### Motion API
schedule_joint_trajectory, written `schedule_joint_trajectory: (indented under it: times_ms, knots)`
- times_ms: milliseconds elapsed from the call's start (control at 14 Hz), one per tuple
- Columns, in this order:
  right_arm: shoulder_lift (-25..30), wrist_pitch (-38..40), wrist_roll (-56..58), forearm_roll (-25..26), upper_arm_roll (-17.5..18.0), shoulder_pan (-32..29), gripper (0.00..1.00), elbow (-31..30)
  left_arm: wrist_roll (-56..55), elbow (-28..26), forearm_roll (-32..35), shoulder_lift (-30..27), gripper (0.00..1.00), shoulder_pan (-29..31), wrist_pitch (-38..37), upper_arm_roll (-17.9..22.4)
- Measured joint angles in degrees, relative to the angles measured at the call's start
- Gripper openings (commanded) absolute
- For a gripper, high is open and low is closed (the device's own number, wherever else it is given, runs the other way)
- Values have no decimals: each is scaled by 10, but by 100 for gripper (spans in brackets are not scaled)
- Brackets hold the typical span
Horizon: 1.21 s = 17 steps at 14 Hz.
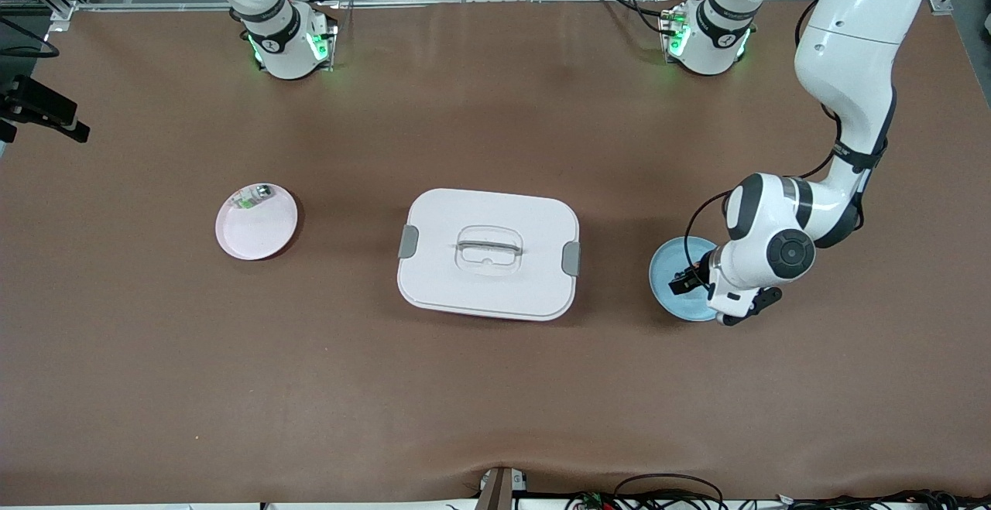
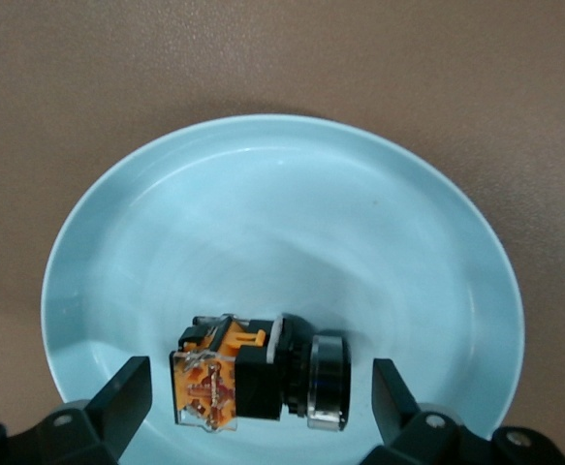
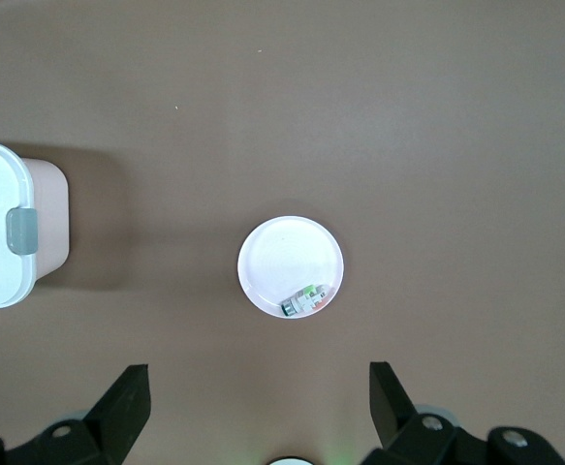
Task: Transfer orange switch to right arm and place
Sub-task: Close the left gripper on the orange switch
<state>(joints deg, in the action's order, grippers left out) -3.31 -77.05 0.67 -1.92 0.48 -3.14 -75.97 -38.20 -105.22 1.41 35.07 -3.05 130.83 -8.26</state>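
The orange switch (image 2: 258, 373) lies on its side in the pale blue plate (image 2: 263, 194), its orange face toward one finger and its silver ring toward the other. My left gripper (image 2: 259, 387) is low over the plate, open, with a finger on each side of the switch and clear of it. In the front view the left gripper (image 1: 697, 282) is over the blue plate (image 1: 672, 258) at the left arm's end of the table, and its hand hides most of the switch. My right gripper (image 3: 258, 373) hangs open and empty, high over bare table beside the pinkish plate (image 3: 282, 257).
A white lidded box (image 1: 488, 255) with grey latches and a handle stands at mid-table. The pinkish plate (image 1: 255, 224) toward the right arm's end holds a small white-and-green part (image 1: 252, 199). Brown table surface lies open nearer the front camera.
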Motion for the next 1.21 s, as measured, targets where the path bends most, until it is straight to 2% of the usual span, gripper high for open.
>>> schedule_joint_trajectory:
  times_ms: [427, 641, 783, 925, 1210]
  knots:
    - [0, 0, 0, 0, -1, 0, 100, 0, 0, -7, 1, 5, 100, -2, 4, 0]
    - [0, 0, 0, 0, -1, 0, 100, 0, -1, -10, 1, 5, 51, -3, 6, 0]
    - [0, 0, 0, 0, -1, 0, 100, 0, -1, -9, 1, 4, 29, -3, 7, 0]
    - [0, 0, 0, 0, -1, 0, 100, 0, -1, -9, 1, 4, 20, -3, 7, 0]
    - [0, 0, 0, 0, -1, 0, 100, 0, -34, -6, 1, -2, 19, -3, 5, 0]
